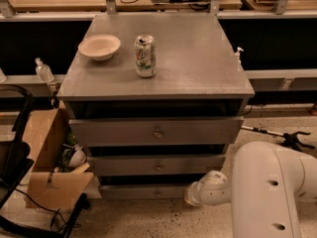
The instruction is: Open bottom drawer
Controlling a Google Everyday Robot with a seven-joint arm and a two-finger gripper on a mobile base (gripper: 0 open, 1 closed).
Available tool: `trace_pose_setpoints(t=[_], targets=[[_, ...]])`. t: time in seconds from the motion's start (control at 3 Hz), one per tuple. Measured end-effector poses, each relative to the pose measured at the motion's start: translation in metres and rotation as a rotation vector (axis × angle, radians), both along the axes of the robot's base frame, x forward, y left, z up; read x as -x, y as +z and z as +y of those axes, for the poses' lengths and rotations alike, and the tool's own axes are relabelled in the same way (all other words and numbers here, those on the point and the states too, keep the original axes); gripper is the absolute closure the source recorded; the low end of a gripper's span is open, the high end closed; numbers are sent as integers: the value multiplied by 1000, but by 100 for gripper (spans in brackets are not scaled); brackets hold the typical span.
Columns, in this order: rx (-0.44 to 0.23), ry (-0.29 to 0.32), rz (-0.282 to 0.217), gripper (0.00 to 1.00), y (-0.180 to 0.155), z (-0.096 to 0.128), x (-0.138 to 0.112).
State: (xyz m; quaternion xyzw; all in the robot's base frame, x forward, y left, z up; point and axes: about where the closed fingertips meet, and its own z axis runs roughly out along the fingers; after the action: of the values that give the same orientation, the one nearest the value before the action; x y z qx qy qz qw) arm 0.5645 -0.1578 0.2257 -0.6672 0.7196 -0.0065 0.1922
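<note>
- A black frame (pixel 11 152) stands at the far left on the speckled floor, with a black cable trailing from it.
- An open cardboard box (pixel 47 175) sits just beside the left side of the grey cabinet (pixel 198 58), with loose odds and ends inside it.
- A small clear bottle (pixel 43 71) stands on the ledge behind the box.
- A pale bowl (pixel 99 46) rests upright on the cabinet's top, near its back left corner.
- A drinks can (pixel 145 56) stands upright on the top, just to the right of the bowl and apart from it.
- The cabinet has three drawer fronts, each with a small round knob at its middle: the tallest front (pixel 156 132) on top and a mid-sized front (pixel 157 165) under it.
- The bottom drawer (pixel 143 192) is the slimmest front, lowest of the three and just above the floor, with a dark gap above it.
- The gripper (pixel 191 198) is low, at the right end of the bottom drawer's front, close against it; whether it is spread or pressed together cannot be told.
- The white arm (pixel 267 192) fills the lower right corner.
- A small pump bottle (pixel 239 54) shows at the cabinet's right edge.
- A long-handled tool (pixel 280 134) lies on the floor to the right.
</note>
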Motion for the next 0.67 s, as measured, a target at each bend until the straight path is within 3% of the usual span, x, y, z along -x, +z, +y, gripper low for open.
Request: trace_pose_setpoints(t=[0.33, 0.67], targets=[[-3, 0, 4, 100, -2, 2, 1], [-1, 1, -32, 100, -1, -4, -11]])
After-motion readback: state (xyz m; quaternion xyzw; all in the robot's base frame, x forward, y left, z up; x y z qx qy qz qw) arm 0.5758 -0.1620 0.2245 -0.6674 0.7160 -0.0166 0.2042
